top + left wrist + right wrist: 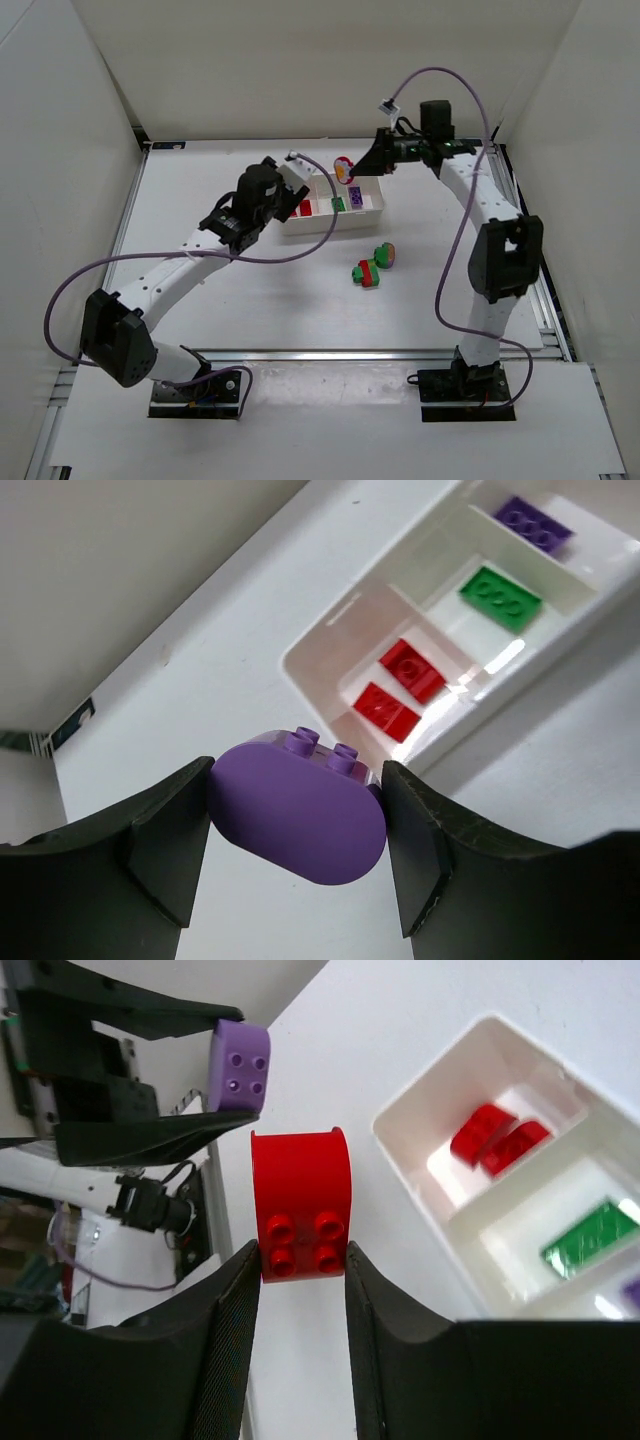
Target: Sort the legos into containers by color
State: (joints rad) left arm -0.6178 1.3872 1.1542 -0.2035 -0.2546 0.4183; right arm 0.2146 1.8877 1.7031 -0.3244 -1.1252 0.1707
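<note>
The table (300, 310) is white and flat, with white walls (60, 120) on three sides. A white tray (335, 227) sits on the far middle of the table. It has three boxes side by side. The left box holds two red bricks (400, 685), just beside each other. The middle box holds one green brick (500, 598). The right box holds one purple brick (533, 525).

The left pincer (297, 790) is up in the air by the left end of the tray. It is about three-quarters open and squeezes a round purple brick (300, 825) between its two fingers. The right pincer (302, 1252) is up in the air by the far side of the tray. Its fingers are close together and pinch a round red brick (300, 1185). The two held bricks are near each other but do not touch.

Two small piles (375, 264) of bricks lie on the table near the tray's front right corner. One is red and green.
</note>
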